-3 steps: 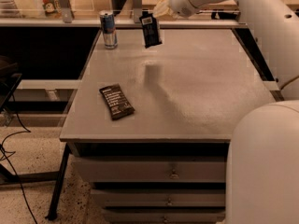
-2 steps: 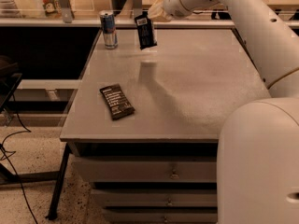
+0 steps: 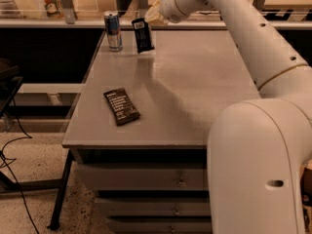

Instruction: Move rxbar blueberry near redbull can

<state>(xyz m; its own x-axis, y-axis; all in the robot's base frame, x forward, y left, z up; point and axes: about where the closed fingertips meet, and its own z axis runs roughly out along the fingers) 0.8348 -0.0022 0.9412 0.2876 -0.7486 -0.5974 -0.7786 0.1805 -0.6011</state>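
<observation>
Rxbar blueberry [image 3: 143, 35] hangs upright at the far left corner of the surface [image 3: 204, 82]. The pincer [image 3: 151, 18] holds it pinched by its upper end, so the wrapper's long side runs downward and its lower crimped end sits just above the top, or perhaps touching it; I cannot tell which. Gripping one end makes sense for so flat a thing, since it lets the bar be lowered end first without the fingers meeting the surface.

The redbull can [image 3: 113, 30] stands upright just to the left of the bar, close to the surface's far left edge, with a narrow gap between the two. The arm [image 3: 253, 43] reaches in from the right side, so the bar is on the side of the can that faces the arm and the can is not in the arm's way.

A black-brown bar [image 3: 121, 106] lies flat near the front left of the surface, well apart from both and not part of this job.

By my judgement the carry is nearly done: the bar is already beside the can, and what remains is to set it down and let go. The risk is that the bar tips leftward on release and knocks the slim can, so a gentle lowering away from the can seems wise.
</observation>
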